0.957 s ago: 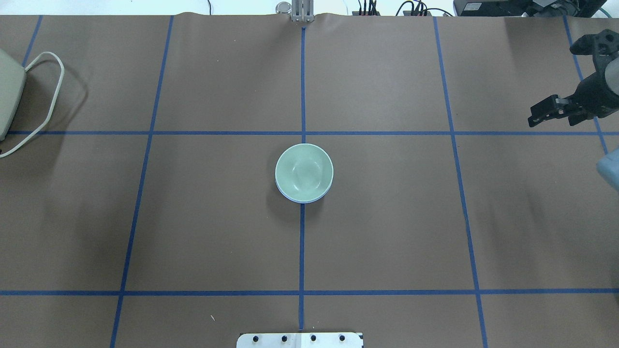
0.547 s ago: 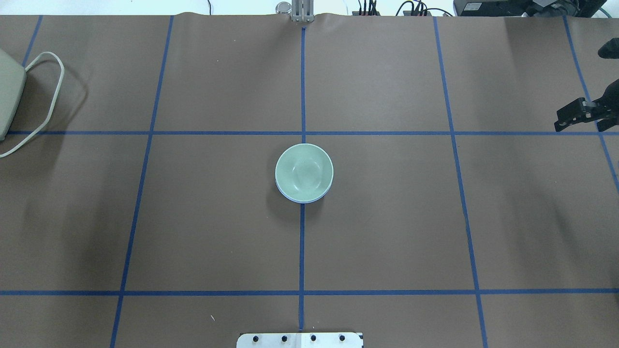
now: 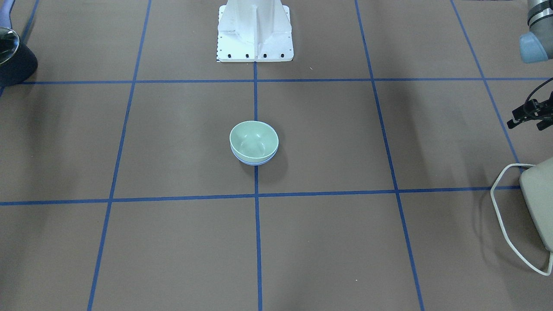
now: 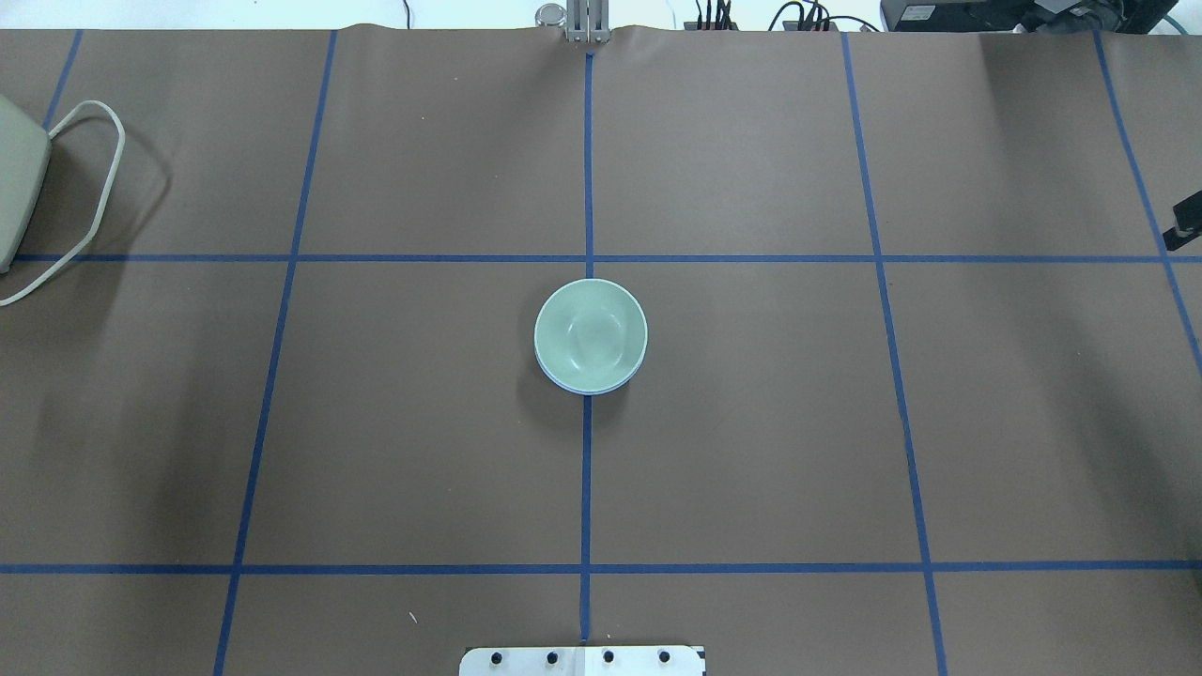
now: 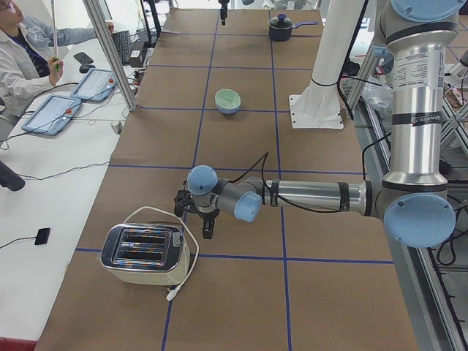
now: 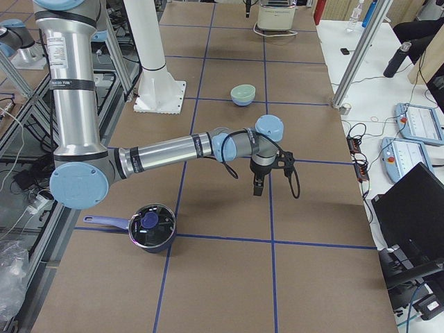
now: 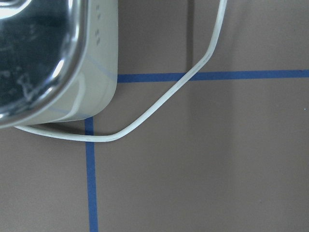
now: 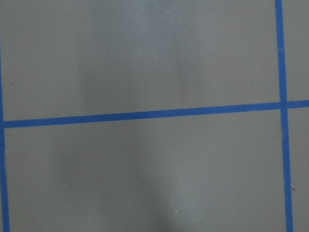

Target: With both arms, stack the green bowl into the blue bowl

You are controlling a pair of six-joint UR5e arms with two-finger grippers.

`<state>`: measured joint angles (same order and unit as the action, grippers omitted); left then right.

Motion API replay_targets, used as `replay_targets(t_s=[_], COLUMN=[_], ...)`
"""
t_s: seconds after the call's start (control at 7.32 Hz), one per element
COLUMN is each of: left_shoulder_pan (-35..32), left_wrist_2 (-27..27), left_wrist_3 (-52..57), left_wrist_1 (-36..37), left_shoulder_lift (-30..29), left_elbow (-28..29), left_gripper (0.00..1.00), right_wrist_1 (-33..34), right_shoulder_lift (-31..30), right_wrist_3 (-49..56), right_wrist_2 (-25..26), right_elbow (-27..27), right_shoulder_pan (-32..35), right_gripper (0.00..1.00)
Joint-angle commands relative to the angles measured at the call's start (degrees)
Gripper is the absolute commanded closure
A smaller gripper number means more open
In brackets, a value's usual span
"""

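The pale green bowl [image 4: 590,333] sits nested inside the blue bowl [image 4: 566,384] at the table's middle, on the centre tape line. Only the blue rim [image 3: 255,162] shows below the green bowl [image 3: 254,139]. Both arms are far from the bowls. My right gripper [image 6: 257,191] hangs fingers down over bare table at the robot's right end; only a sliver of it shows at the overhead view's right edge [image 4: 1185,222]. My left gripper [image 5: 207,231] hangs beside the toaster at the left end. Both grippers are open. Neither holds anything.
A cream and chrome toaster [image 5: 144,254] with a white cord [image 7: 159,108] stands at the table's left end. A dark pot with a lid [image 6: 149,226] stands at the right end. The white pedestal base [image 3: 255,36] is at the robot's side.
My right gripper has moved further right and has almost left the overhead view. The nested bowls have not moved.
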<state>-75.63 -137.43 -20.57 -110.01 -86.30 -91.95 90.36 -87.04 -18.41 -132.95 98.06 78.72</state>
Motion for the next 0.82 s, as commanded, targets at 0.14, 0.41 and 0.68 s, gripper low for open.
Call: replay_targets(t_s=[0.14,0.41,0.68], left_shoulder_pan=[-0.13,-0.83,-0.83], left_wrist_2=[0.06,0.06,0.15], left_wrist_3=[0.00,0.00,-0.09], left_wrist_1=[-0.02,-0.11,-0.02], left_shoulder_lift=[0.08,0.08,0.08], left_elbow=[0.02,0.01,0.10], left_gripper=[0.02,0.02,0.02], right_wrist_1=[1.13,1.14,1.14], right_shoulder_lift=[-0.23,-0.50,-0.58], right_wrist_3=[7.95,7.95,7.95], right_wrist_2=[0.15,0.41,0.33], right_elbow=[-5.60,-5.60,-5.60], right_shoulder_pan=[6.62,6.54,6.62], right_gripper=[0.00,0.00,0.00])
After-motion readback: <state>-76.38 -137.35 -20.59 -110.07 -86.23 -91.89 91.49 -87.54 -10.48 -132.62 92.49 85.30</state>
